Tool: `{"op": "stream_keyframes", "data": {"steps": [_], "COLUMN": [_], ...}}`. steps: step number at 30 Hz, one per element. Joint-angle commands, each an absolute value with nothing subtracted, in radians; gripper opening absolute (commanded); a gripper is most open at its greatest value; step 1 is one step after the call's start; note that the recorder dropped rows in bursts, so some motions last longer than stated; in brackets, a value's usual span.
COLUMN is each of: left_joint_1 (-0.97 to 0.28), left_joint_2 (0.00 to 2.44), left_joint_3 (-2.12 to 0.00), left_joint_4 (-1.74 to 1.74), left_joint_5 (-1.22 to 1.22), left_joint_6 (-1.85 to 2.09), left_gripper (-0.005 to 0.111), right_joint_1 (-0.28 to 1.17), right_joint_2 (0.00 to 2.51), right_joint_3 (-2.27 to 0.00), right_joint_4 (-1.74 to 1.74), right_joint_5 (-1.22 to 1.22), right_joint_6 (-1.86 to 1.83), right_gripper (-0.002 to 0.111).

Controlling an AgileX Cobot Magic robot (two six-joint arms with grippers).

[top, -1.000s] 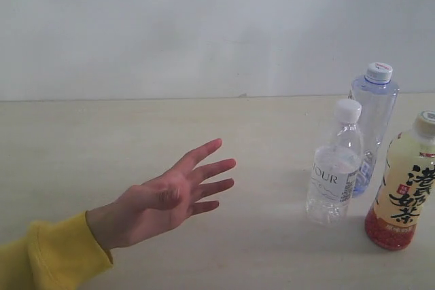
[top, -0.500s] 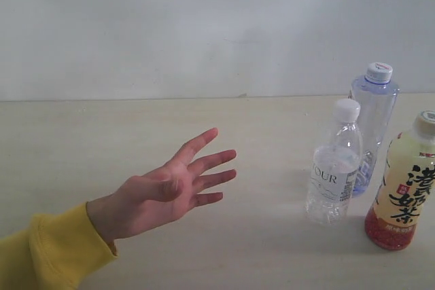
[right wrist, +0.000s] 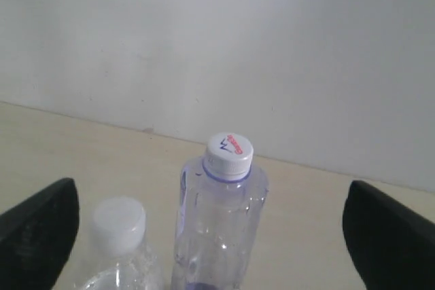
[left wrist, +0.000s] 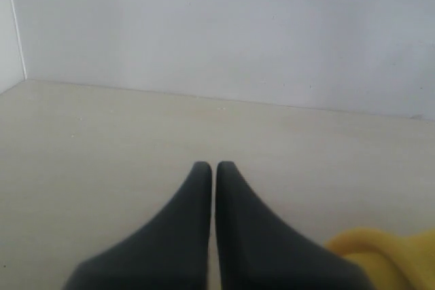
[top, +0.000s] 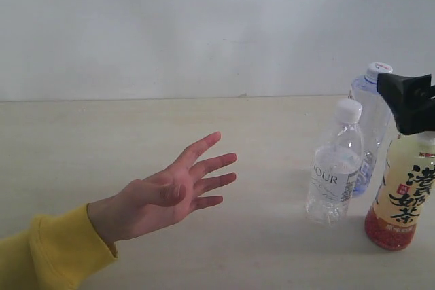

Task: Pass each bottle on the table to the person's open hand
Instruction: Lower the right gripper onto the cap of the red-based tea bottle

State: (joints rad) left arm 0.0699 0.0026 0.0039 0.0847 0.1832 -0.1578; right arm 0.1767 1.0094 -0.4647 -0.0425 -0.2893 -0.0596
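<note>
Currently all three bottles [top: 333, 168] are standing on the table [top: 102, 134], none delivered. My right gripper [right wrist: 214, 232] is hovering spread wide; my left gripper [left wrist: 213, 168] is sitting pinched closed.

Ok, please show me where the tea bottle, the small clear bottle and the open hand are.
tea bottle [top: 401, 195]: exterior view, on its yellow label.
small clear bottle [top: 333, 174]: exterior view, on its printed label.
open hand [top: 160, 198]: exterior view, on the palm.

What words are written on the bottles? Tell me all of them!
"OUR" on the label of the small clear bottle; any earlier letters are out of view.
Big black Chinese characters on the tea bottle: too blurred to read.
Red-and-blue mark on the cap of the taller bottle: too small to read.
</note>
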Motion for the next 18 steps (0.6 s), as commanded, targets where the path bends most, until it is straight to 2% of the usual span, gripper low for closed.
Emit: {"op": "stream_keyframes", "data": {"steps": [1, 7, 11, 18], "left_joint_1": [0.073, 0.073, 0.073, 0.073], "left_joint_2": [0.0, 0.0, 0.0, 0.0], "left_joint_3": [0.0, 0.0, 0.0, 0.0], "left_joint_4": [0.086, 0.086, 0.086, 0.086], "left_joint_5": [0.179, 0.179, 0.179, 0.179], "left_joint_6": [-0.161, -0.161, -0.161, -0.161], "left_gripper": [0.004, 0.004, 0.004, 0.004], "right_joint_1": [0.18, 0.18, 0.18, 0.18], "right_joint_2": [1.082, 1.117, 1.115, 1.117], "right_joint_3": [-0.465, -0.463, -0.442, -0.401], "right_joint_4": [-0.036, 0.107, 0.227, 0.183], "right_joint_5": [-0.337, -0.377, -0.383, -0.426], "right_joint_6": [-0.065, -0.183, -0.263, -0.182], "right_gripper": [0.098, 0.097, 0.085, 0.085]}}
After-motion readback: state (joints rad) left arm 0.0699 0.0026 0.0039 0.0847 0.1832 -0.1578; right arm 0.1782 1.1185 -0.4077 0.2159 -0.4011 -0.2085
